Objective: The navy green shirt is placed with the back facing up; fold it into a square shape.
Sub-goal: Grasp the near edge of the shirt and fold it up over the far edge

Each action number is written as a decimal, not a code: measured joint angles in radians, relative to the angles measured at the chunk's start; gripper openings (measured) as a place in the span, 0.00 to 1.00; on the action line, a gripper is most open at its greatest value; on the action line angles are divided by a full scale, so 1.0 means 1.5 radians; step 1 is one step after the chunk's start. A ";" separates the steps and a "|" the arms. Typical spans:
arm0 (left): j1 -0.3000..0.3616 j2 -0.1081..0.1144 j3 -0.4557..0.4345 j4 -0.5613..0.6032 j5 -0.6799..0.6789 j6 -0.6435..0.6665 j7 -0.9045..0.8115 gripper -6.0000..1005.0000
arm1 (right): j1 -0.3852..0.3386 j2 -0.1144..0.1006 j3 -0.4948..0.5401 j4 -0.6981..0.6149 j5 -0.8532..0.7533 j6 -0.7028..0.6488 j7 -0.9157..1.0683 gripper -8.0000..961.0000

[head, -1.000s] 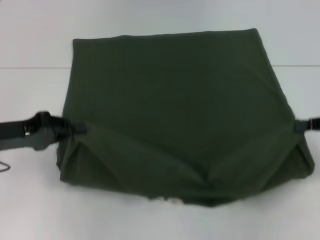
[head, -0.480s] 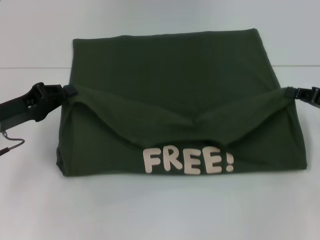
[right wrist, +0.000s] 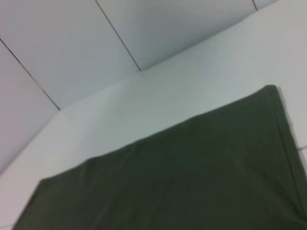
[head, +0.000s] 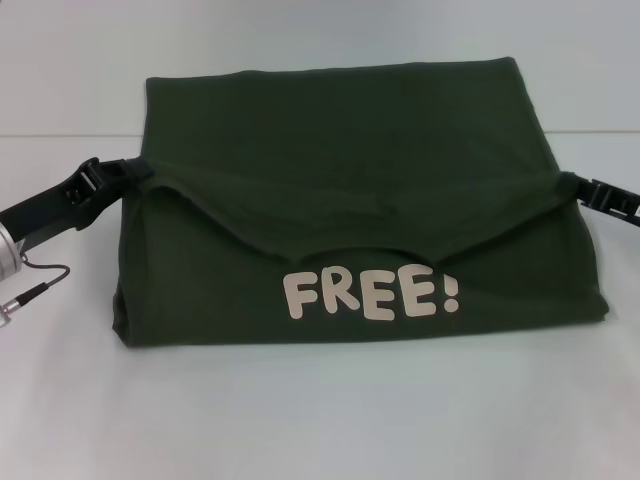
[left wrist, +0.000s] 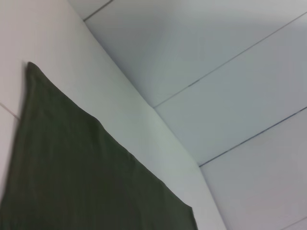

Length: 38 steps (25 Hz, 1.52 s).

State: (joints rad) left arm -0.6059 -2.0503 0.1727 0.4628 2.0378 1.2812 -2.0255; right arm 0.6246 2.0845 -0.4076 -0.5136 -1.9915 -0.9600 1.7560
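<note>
The navy green shirt (head: 340,150) lies on the white table, its near part lifted and folded back so the cream letters "FREE!" (head: 372,297) face up near the front edge. My left gripper (head: 135,172) is shut on the lifted fold's left corner, at the shirt's left side. On the right side my right gripper (head: 578,187) is shut on the fold's other corner. The held edge sags in the middle between them. Both wrist views show dark shirt cloth (left wrist: 72,167) (right wrist: 192,177) over the table, without any fingers.
The white table (head: 320,420) stretches around the shirt, with a seam line (head: 60,136) running across behind it. A thin cable (head: 40,275) hangs from my left arm near the shirt's left edge. Pale tiled wall panels (left wrist: 230,72) fill the wrist views.
Both grippers have carried the shirt's near edge away from me, turning the fold over. The "FREE!" letters, hidden one second ago, now show fully.
</note>
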 joint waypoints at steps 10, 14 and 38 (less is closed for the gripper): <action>-0.017 -0.013 0.003 -0.001 -0.010 -0.048 0.043 0.05 | 0.015 0.003 -0.007 0.024 0.035 0.073 -0.062 0.07; -0.019 -0.019 0.007 -0.001 -0.010 -0.062 0.051 0.05 | 0.023 0.003 -0.009 0.032 0.048 0.091 -0.095 0.07; -0.047 -0.039 0.009 -0.018 -0.010 -0.173 0.079 0.06 | 0.051 0.006 -0.047 0.067 0.052 0.180 -0.131 0.07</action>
State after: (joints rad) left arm -0.6770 -2.1083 0.1856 0.4352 2.0233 1.0223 -1.9072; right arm 0.7009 2.0939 -0.4777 -0.4124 -1.9135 -0.6900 1.5588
